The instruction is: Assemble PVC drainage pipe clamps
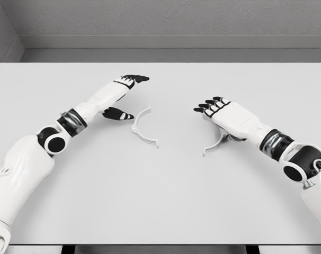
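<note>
— Clamp halves, two of them, on the table (160, 201). Left clamp half (143, 126) lying flat near table centre, arc bulging away from its partner, open side facing it.

— And the partner?

— Right clamp half (214, 144) to the right of that first piece, well apart from it, mostly hidden under the right hand (220, 110). Only the lower end of the curve showing.

— Gripped, then?

— Cannot tell for sure. Fingers stretched forward and held close together, palm down over the piece — resting on it or hovering, hard to say. Nothing visibly pinched.

— Left hand (123, 95)?

— Just left of the left clamp half, not touching it. Fingers extended, thumb spread away below, holding nothing. Probably poised so for a sideways reach onto the arc.

— Why the mirrored layout?

— Likely so that each arm takes the piece on its own side, then brings the open sides together into a ring. Only a judgement.

— Any bins, trays, boxes?

— None in view. No pipe either, no screws to be seen. Just two loose halves on bare tabletop.

— Progress?

— Early, by the look of it: halves apart, unjoined.
</note>
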Available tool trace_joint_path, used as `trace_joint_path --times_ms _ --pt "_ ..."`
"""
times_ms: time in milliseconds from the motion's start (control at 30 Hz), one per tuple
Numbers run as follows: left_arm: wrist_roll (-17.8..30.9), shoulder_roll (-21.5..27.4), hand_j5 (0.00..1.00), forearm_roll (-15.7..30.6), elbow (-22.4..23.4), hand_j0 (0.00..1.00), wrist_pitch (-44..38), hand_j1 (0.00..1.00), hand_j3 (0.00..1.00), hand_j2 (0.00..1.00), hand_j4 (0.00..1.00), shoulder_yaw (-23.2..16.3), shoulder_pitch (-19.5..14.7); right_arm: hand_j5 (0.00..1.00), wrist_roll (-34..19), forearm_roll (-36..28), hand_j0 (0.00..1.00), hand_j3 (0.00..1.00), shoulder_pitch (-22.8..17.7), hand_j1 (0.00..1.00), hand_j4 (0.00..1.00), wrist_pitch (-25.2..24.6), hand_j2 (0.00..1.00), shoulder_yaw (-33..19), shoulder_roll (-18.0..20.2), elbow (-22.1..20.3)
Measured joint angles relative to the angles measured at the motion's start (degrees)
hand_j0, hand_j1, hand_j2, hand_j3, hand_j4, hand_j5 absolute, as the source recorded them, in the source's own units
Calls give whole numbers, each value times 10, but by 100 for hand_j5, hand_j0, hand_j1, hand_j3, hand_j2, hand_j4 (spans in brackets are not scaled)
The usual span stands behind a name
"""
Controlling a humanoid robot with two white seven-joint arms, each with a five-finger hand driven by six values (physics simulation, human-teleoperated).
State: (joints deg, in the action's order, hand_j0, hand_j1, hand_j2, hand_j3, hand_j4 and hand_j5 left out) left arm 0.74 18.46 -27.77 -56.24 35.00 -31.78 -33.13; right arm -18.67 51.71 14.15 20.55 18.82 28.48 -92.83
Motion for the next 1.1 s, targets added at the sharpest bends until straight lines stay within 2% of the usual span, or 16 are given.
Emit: trace_joint_path --times_ms 367,1100 --pt "0 -9 100 0 17 100 0 100 100 100 100 0 -1 100 -4 0 100 100 12 100 100 -8 100 15 -10 0" --pt "0 -42 100 -20 17 100 0 100 100 100 100 0 4 100 -11 0 100 100 39 100 100 -29 100 56 -33 2"
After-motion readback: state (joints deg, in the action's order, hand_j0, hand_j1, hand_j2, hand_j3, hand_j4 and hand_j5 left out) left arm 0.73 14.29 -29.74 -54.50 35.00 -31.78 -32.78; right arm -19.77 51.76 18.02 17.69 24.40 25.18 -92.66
